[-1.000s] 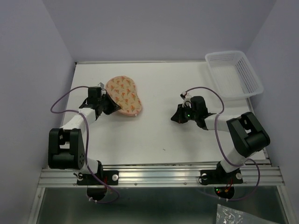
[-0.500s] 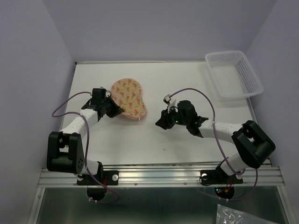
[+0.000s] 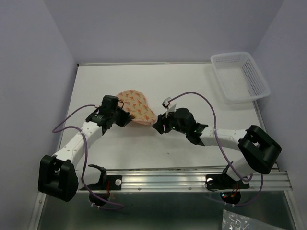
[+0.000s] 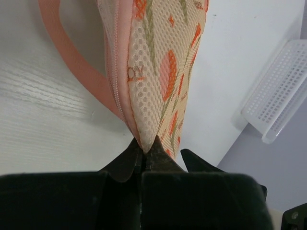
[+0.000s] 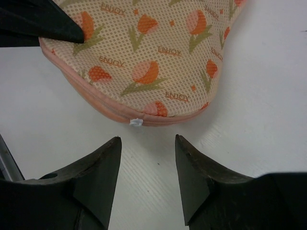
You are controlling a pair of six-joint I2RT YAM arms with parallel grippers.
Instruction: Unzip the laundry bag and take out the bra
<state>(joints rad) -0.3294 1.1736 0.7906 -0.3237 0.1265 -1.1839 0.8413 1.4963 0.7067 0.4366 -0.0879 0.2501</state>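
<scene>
The laundry bag (image 3: 135,105) is being held up left of centre above the white table (image 3: 192,81), between the two arms, with its long axis running from far-left to near-right, so that its near-right end is pointing towards the right gripper (image 3: 157,125). The left gripper (image 3: 125,118) is clenching the bag's near-left edge, its jaws pressed together on the mesh beside the pink zip edging. The right gripper is standing released, jaws apart and empty, just short of the bag's near rim and facing it; it is clearly the arm placed to work the zip while the left one anchors the pouch. What the coming move is turning on, by my reading, is a small white tab (image 5: 136,122) on the pink seam, probably the zip pull. It is lying just beyond the gap between the open jaws and slightly to their left. The right wrist view is showing that tab; from above it is just a white speck on the bag's near rim. The left wrist view is showing the pinch itself, the pink loop (image 4: 72,62) hanging off to one side and the white basket (image 4: 280,91) well apart at the far right. The bra is showing in no view; it is presumably inside the closed pouch.
</scene>
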